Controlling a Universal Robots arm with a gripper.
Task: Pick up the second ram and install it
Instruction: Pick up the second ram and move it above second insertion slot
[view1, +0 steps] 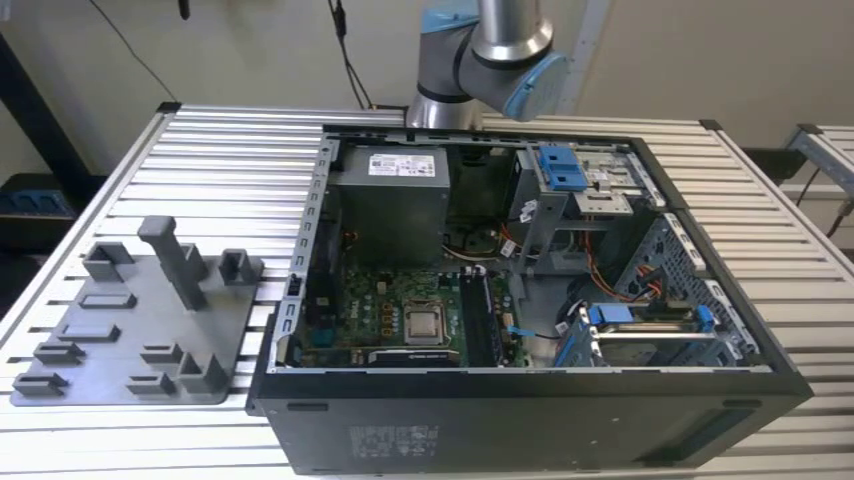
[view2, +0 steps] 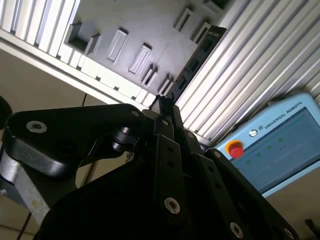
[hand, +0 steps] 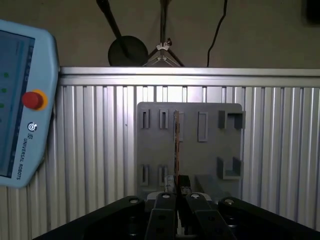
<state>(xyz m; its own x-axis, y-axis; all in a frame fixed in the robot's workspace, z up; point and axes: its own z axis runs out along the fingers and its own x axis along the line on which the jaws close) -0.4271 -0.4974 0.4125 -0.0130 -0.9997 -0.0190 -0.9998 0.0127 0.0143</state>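
**Arm and gripper looks, quick rundown**

Brushed silver metal arm tube (view1: 511, 20) running into a chunky grey joint housing (view1: 451, 78) with a pale blue round end cap (view1: 542, 85). In the first wrist view, a matte black linkage gripper (hand: 176, 183): flat jointed bars, rounded ends. In the second wrist view, shiny silver screw heads (view2: 171, 205) at the pivots, plus a bulky glossy black bracket (view2: 65, 142) with its own silver screw.

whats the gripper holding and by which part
The gripper holds the memory stick, pinched near the middle across its flat faces; the rest juts out on both sides.
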